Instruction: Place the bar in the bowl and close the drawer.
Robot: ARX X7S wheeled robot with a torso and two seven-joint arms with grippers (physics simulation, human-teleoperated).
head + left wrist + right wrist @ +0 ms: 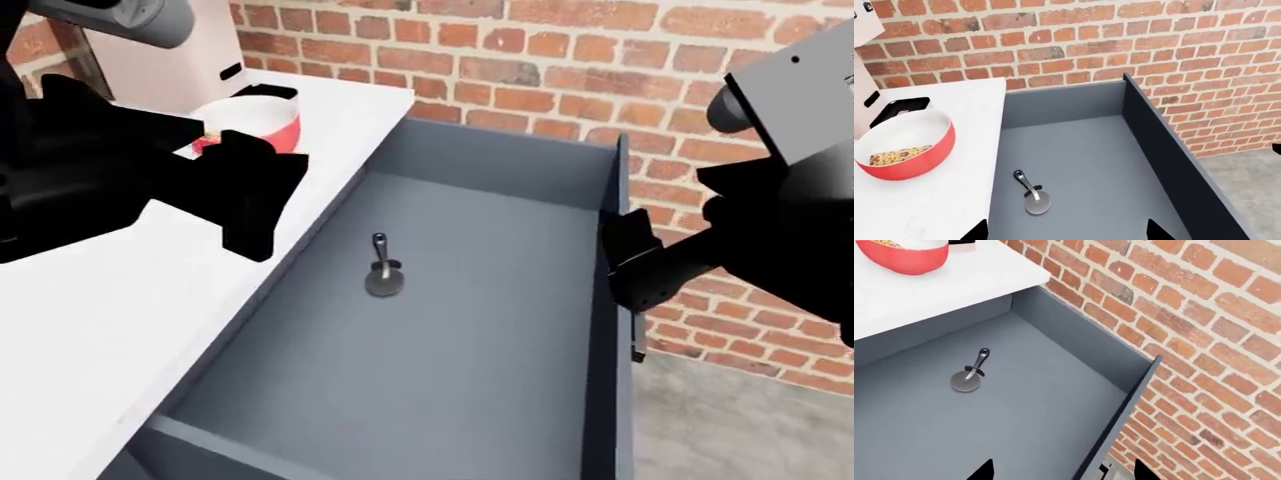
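The bar (899,154) already lay inside the bowl (911,165), which stood on the white counter (954,200) near its back edge, just beside the pale appliance (174,65) against the brick wall (1121,45); so, judging by how things lay, the step in hand was closing the drawer (441,330). The drawer stood wide open along the counter's edge, with only a silver round-headed utensil (384,272) resting toward the counter side of its floor, well apart from every wall. The left gripper (1066,231) hovered above the seam between counter and drawer, its dark fingertips set apart with nothing between them. The right gripper (1063,471) hung over the drawer's front panel (1117,420), jaws likewise spread and empty, and in the head view that arm sat just outside the front. To do this well, the right arm probably wanted to settle flat against the outer face of the front panel, near its middle rather than a corner, and push straight toward the counter so the drawer ran true. The left gripper should have lifted clear of the drawer's path first. The handle itself was barely visible, so a push seemed safer than a grasp.
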